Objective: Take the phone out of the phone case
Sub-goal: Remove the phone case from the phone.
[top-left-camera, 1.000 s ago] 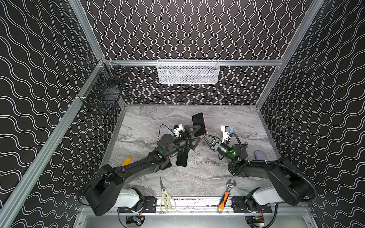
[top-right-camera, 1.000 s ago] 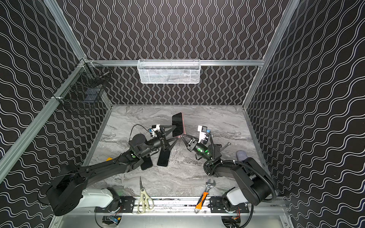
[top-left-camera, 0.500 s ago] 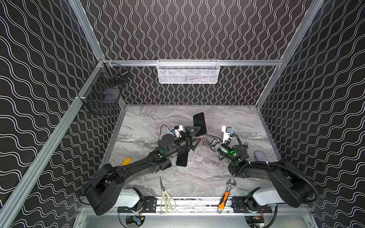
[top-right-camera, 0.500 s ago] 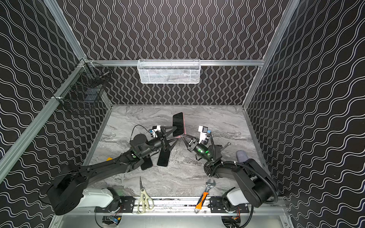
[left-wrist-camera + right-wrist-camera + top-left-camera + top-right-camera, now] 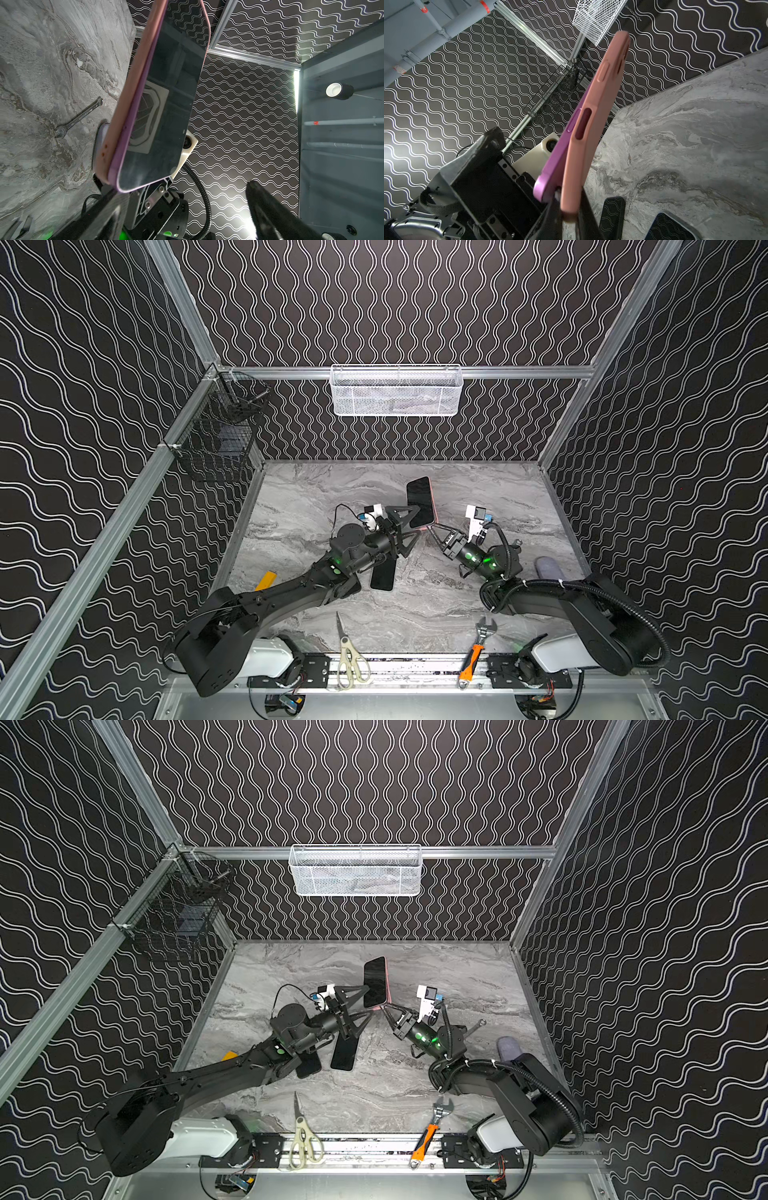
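The phone point(image 5: 419, 499) is lifted off the grey marble tabletop point(image 5: 324, 489), a little far of centre, between the two arms. It stands on its short end with the dark screen facing the left arm. Its pink phone case point(image 5: 598, 116) is partly off. In the right wrist view the phone's purple frame has come out of the case at the lower corner, while the upper end sits in it.

The right end effector point(image 5: 434, 527) is pressed together, pinching the lower edge of the case. The left end effector point(image 5: 417, 520) is spread wide. In the left wrist view one finger point(image 5: 108, 203) lies just beside the phone's lower corner and the other finger point(image 5: 270, 209) stands well apart from the screen. I cannot tell whether the closer finger touches the phone.

A flat black slab point(image 5: 382, 576) lies on the tabletop beneath the left wrist. A spanner point(image 5: 79, 118) lies to the right, beyond the right wrist. Along the near edge are scissors point(image 5: 348, 653) and an orange-handled adjustable wrench point(image 5: 476, 649). A white mesh basket point(image 5: 397, 391) hangs on the far wall and a black wire basket point(image 5: 220, 435) hangs on the left wall.
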